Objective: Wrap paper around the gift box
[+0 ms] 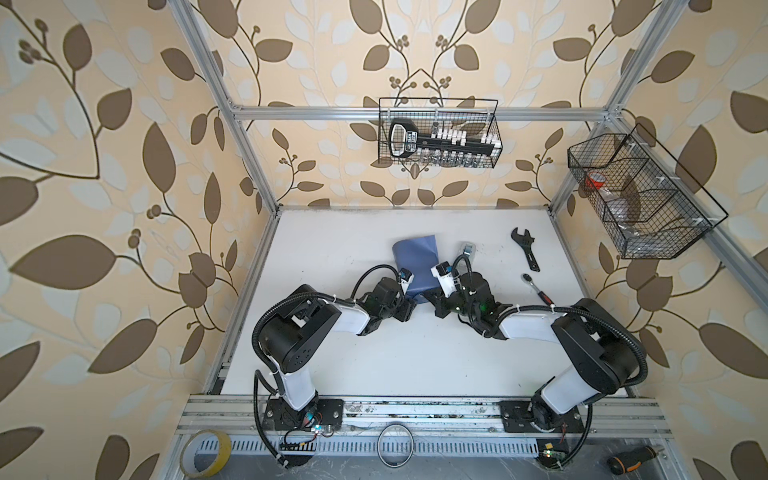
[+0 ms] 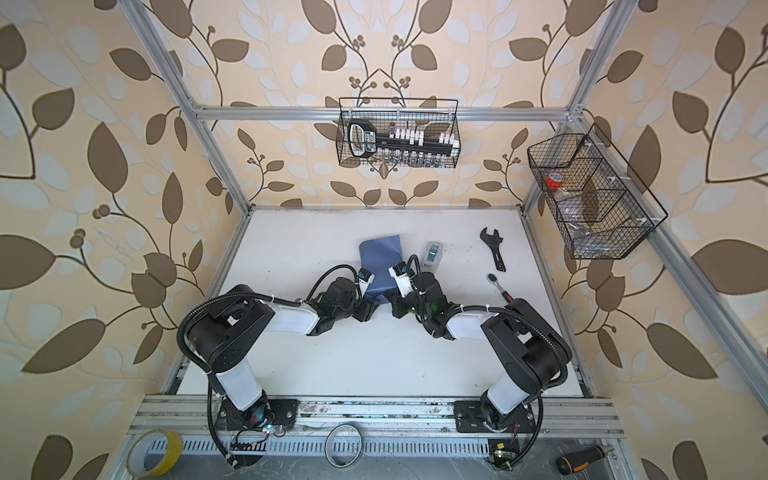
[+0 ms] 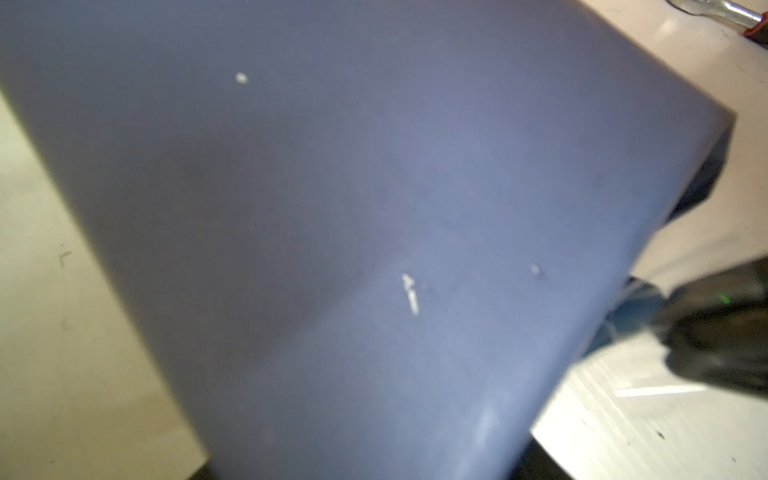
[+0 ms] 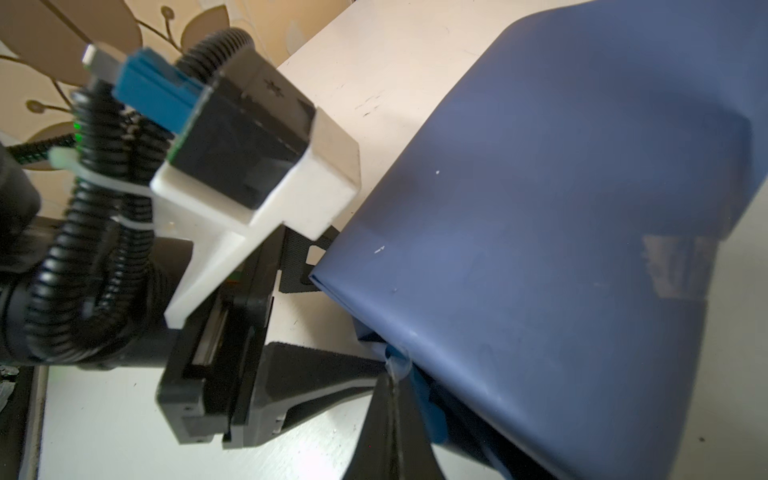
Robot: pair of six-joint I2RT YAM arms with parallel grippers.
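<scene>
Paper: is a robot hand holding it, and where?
Yes. The right gripper pinches the paper at a crumpled corner. The left gripper straddles that end; whether it grips cannot be told.

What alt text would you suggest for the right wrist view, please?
Slate-blue paper, folded over a boxy shape and held by clear tape, fills half the frame on a white table. The open left gripper brackets its near edge, while the shut right gripper pinches a crumpled corner.
</scene>
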